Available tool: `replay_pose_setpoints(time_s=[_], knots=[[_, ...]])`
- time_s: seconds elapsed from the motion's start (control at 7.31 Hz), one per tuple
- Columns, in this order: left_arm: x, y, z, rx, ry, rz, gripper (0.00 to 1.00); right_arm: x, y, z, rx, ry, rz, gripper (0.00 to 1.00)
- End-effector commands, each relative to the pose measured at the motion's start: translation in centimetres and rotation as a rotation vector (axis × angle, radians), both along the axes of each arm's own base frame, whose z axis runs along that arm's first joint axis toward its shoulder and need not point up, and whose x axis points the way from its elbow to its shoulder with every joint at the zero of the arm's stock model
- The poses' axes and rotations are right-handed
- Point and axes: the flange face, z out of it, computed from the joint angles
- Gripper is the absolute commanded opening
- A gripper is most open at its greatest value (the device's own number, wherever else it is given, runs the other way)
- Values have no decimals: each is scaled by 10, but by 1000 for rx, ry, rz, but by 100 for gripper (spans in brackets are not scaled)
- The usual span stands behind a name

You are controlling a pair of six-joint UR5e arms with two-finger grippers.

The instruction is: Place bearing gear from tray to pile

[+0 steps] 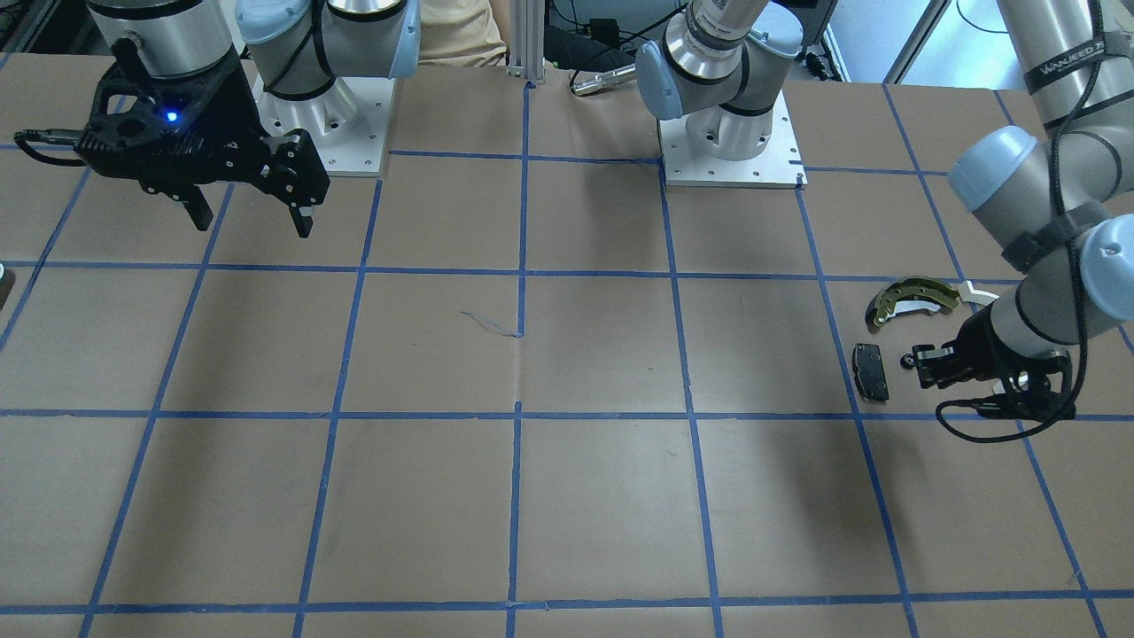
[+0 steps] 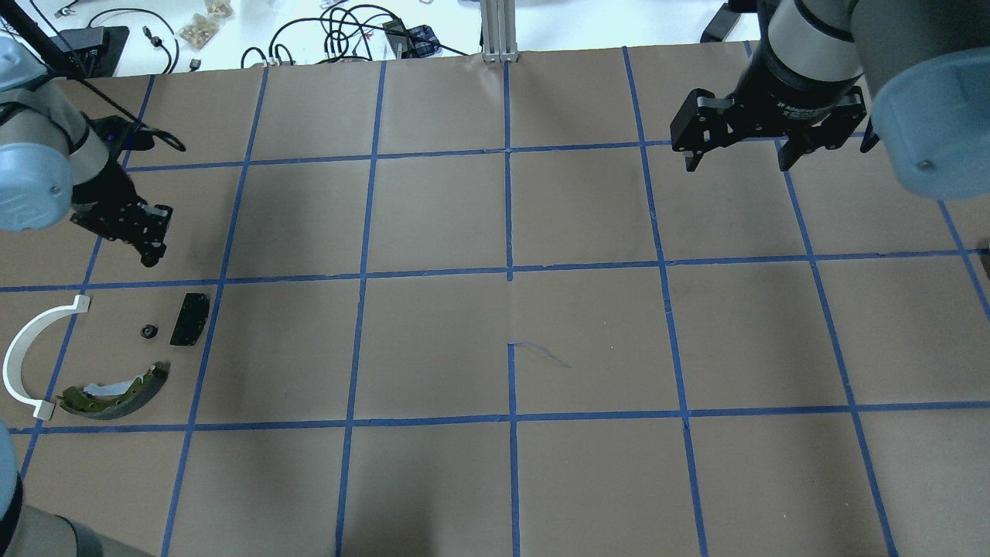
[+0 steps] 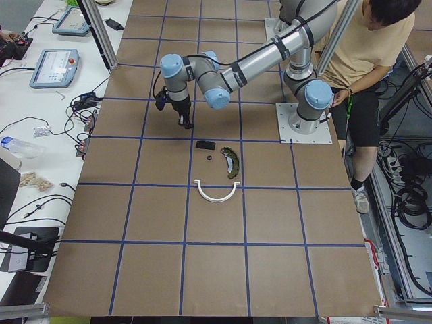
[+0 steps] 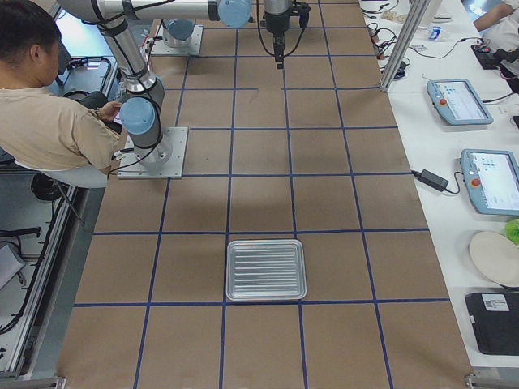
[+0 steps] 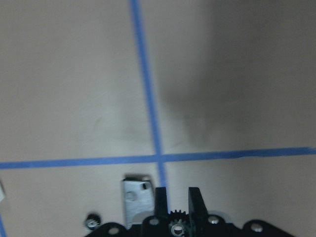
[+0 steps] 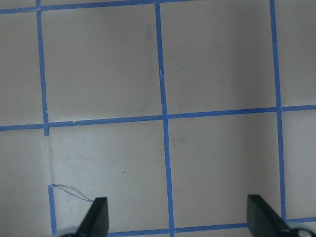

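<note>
Lying flat, the tray (image 4: 266, 270) shows only its bare ribbed metal floor.

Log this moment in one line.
gear: in left gripper, above table | left fingers: raised, closed on gear | right fingers: open, idle

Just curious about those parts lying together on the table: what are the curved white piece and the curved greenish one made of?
White arc: probably plastic, uniformly white and smooth. Brake shoe: seemingly metal, with a dull brass-green rim and a pale inner part whose material I cannot tell.
</note>
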Motion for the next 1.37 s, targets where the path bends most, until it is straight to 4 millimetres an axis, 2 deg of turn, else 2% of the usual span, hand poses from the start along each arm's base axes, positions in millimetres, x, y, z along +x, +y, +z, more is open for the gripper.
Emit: replay_pose_setpoints(time_s=[0.0,0.27,0.55,0.96,1.23], knots=[[51,27,-14,18,20,38,0,0,0,0,0,0,0,100],[79,39,-36,25,86,78,0,0,-1,0,0,-2,-5,100],[82,40,-44,37,95,82,0,0,-1,0,0,-2,-5,100],[86,35,-71,56,108,87,0,0,0,1,-2,-2,-2,100],[83,39,-82,77,122,80,0,0,0,1,-2,-2,-2,100]])
